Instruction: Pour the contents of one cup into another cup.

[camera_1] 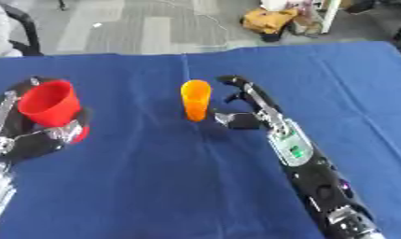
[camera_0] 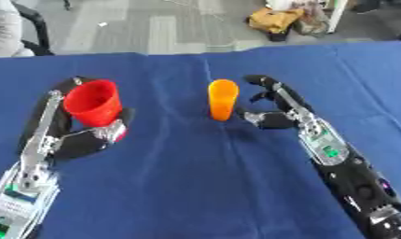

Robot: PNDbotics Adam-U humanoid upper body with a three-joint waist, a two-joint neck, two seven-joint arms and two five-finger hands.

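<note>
Now | two cups | left hand (camera_0: 81, 140) holds red cup (camera_0: 93, 102) | right hand (camera_0: 277, 109) wide beside orange cup (camera_0: 223, 99)

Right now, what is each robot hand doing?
Left robot hand: shut on the red cup.
Right robot hand: open beside the orange cup, holding nothing.

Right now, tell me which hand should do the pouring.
Left, probably. The left hand is already curled around the red cup. The right hand is open beside the upright orange cup, apparently not gripping it.
</note>
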